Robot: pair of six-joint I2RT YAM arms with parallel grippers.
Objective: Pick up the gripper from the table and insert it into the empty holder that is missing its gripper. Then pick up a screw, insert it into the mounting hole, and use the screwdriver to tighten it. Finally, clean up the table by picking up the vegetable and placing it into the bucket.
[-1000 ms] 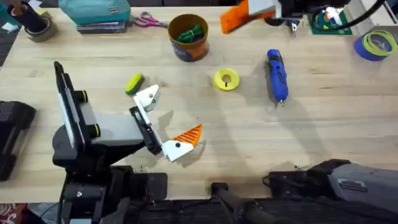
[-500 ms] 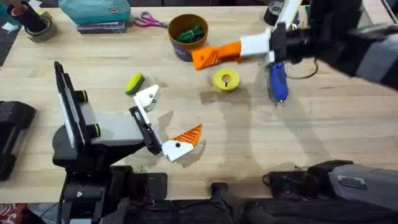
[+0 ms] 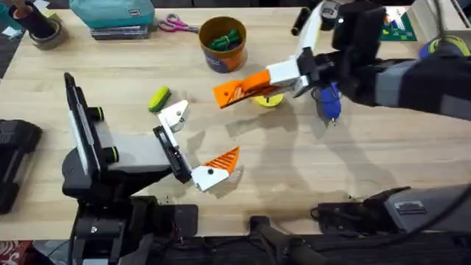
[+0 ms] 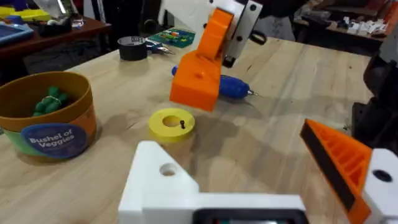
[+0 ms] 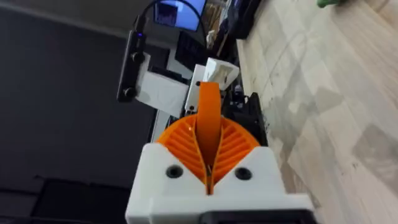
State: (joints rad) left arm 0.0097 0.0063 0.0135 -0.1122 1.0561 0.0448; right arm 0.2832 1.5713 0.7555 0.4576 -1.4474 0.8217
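Right gripper (image 3: 266, 79): my fingers are clenched on the gripper (image 3: 234, 91), carried in the air above the table (image 3: 383, 162)

The gripper: an orange wedge pinched between my orange ribbed pads (image 5: 233, 146); in the overhead view it lies over the yellow disc (image 3: 269, 101), its free end aimed at my left arm

Left gripper (image 3: 197, 140): released, fingers spread and holding nothing, low over the table near its front edge

The holder (image 3: 175, 115): the bare white bracket on my left gripper, with a round mounting hole in its face; its partner bracket carries an orange finger (image 3: 223, 160)

The screwdriver (image 3: 329, 101): blue, lying on the table beyond the yellow disc, partly covered by my right arm in the overhead view

The vegetable (image 3: 158, 99): yellow-green, lying on the table just beside the holder, on its far side

The bucket (image 3: 223, 43): upright near the far edge of the table, dark green pieces inside, well apart from the vegetable

Yellow disc: flat on the table between bucket and screwdriver, a small dark piece in its centre
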